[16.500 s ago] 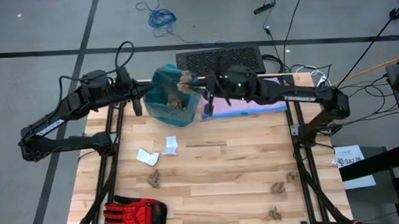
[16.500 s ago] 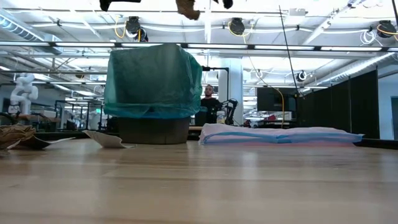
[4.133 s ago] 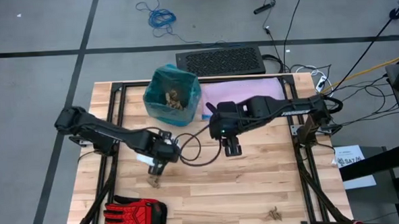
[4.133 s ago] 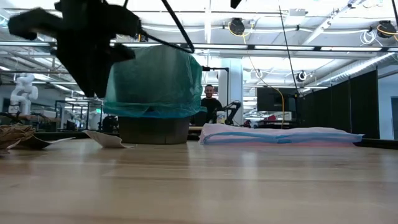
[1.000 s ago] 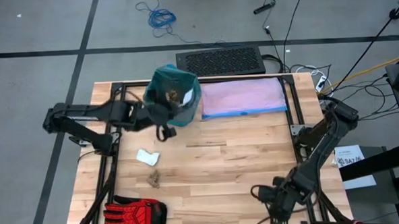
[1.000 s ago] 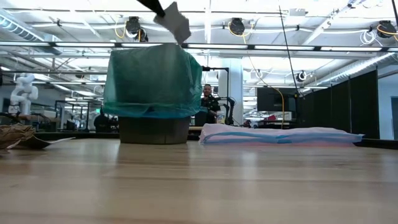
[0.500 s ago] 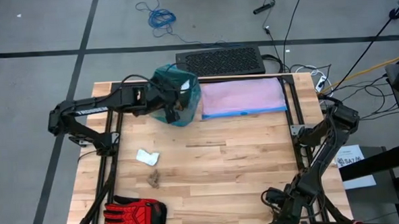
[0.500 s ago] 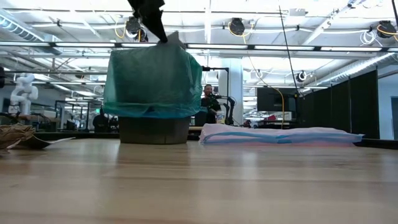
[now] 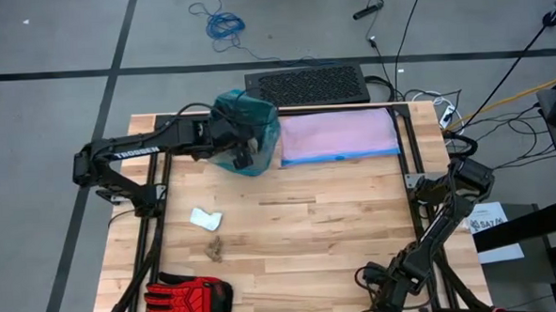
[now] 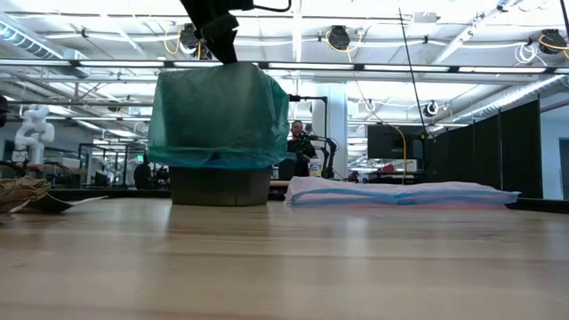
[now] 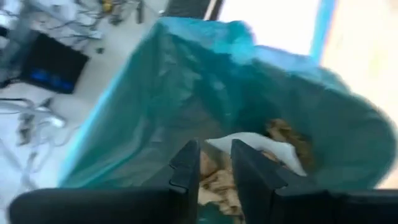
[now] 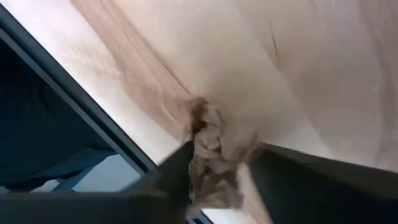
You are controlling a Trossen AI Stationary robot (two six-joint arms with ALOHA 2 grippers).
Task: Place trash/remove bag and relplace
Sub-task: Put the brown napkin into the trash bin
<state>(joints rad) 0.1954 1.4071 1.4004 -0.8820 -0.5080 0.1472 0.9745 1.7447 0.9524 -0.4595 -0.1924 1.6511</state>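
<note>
The bin, lined with the teal-green bag, stands at the table's far side. My left gripper hangs over its mouth, open, with nothing between its fingers. In the left wrist view a white paper wad lies on brown shreds inside the bag, below the gripper. My right gripper is at the table's near right edge, shut on a tan-brown shred wad. A white wad and a brown shred lie on the table at centre left. My right gripper pinches the tan-brown shred wad between its two fingers, which press its two opposite sides. The fingers come steeply from above. The wad rests on the wooden table close to the dark frame rail at the near edge.
A pale lilac bag with a blue rim lies flat to the right of the bin. A red-and-black glove sits at the near left corner. Black frame rails run along the table's sides.
My left gripper has swung from the bin's left side over its mouth and sunk a little. The white paper it carried has left its fingers and lies in the bag. My right gripper has come down onto the brown wad at the near right edge.
</note>
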